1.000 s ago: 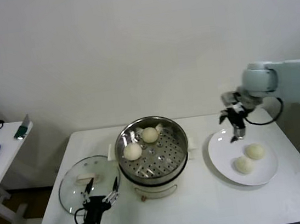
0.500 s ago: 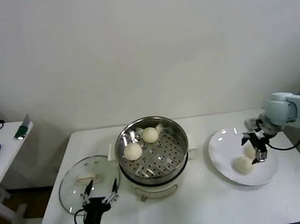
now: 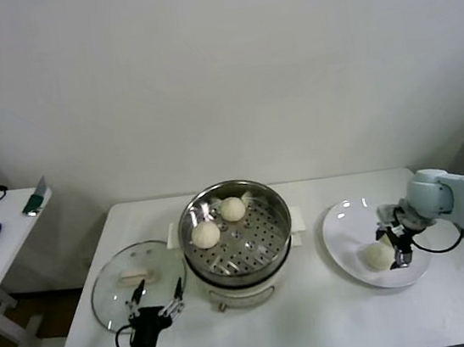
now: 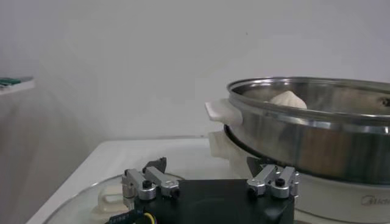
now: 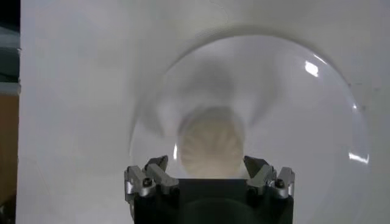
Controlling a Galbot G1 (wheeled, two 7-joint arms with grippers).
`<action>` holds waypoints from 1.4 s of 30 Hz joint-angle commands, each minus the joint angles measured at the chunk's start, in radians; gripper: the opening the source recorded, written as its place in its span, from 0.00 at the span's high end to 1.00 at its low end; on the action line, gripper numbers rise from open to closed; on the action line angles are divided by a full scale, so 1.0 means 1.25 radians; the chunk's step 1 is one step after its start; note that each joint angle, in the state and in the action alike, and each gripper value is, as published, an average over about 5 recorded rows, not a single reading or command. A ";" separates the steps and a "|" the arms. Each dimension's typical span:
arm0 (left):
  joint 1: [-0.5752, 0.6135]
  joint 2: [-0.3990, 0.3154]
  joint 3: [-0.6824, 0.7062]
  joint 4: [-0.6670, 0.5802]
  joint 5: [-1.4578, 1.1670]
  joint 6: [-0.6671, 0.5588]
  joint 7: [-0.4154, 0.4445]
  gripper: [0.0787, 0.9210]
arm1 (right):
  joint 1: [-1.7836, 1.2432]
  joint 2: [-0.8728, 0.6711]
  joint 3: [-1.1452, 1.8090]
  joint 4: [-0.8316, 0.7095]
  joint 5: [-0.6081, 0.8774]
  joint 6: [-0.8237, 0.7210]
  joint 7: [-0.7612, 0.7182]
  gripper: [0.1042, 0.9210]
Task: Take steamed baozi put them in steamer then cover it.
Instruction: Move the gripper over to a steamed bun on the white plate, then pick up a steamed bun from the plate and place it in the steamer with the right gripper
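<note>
- The right tool is down over the white plate at the right of the table, fingers spread to either side of one baozi. Nothing is pinched yet.
- A second bun on the plate cannot be made out in the head view; the arm may be hiding it.
- Two baozi already sit on the perforated tray of the steamer at the table's middle, one nearer, one farther.
- The cover lies flat on the table to the left of the steamer, handle up.
- The left tool hovers spread above the near edge of the cover, holding nothing.
- Judgement: the step in hand is grasping the third bun. The fingers should close gently around its widest part; soft dough will dent or slip under a hard squeeze. The lift should go straight up and clear of the plate rim.
</note>
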 commanded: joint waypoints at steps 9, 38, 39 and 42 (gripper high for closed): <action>0.001 0.002 0.006 -0.006 0.007 0.000 0.000 0.12 | -0.070 0.012 0.065 -0.013 -0.014 -0.016 0.041 0.12; -0.003 -0.005 0.004 -0.007 0.011 0.002 -0.001 0.12 | 0.518 0.133 -0.279 0.084 0.072 0.229 -0.095 0.37; -0.003 -0.005 0.005 -0.006 0.012 0.002 0.000 0.12 | 0.555 0.157 -0.284 0.093 0.071 0.264 -0.103 0.37; -0.003 -0.006 0.007 -0.003 0.016 0.001 -0.001 0.12 | 0.643 0.227 -0.265 0.136 0.042 0.348 -0.110 0.37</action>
